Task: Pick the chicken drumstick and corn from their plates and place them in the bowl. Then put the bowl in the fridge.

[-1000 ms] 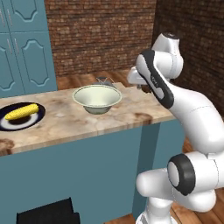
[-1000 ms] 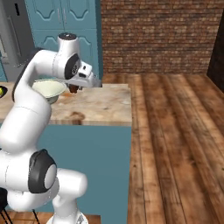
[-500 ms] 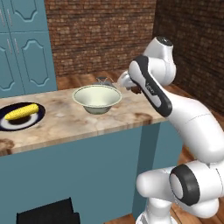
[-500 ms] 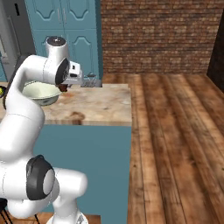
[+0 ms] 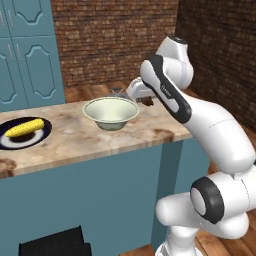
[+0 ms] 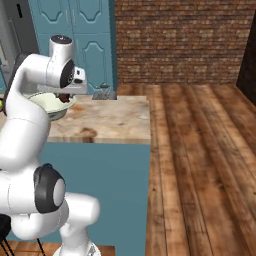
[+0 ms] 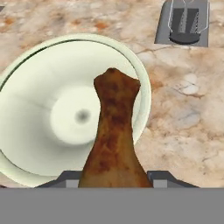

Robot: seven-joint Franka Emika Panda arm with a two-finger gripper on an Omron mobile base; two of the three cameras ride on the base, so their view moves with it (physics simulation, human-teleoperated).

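Since a second ago the arm has swung its gripper toward the bowl, and it now hangs over the bowl's rim on the side nearer the worktop's right end. Nothing else on the worktop has moved.

In the hand view the gripper is closed on the chicken drumstick. The brown meat sticks out from between the fingers, with its narrow end over the inside edge of the bowl. It is held up in the air and does not touch the bowl.

From the left base view the drumstick is just a small dark bit beside the white hand, next to the bowl. This view also shows the corn lying on the dark-rimmed plate near the left end of the worktop, well apart from the bowl.

From the right base view the drumstick hangs under the hand, above the bowl. A small grey thing sits at the back edge of the worktop. The hand view shows it too, as a grey tray with a dark part on it.
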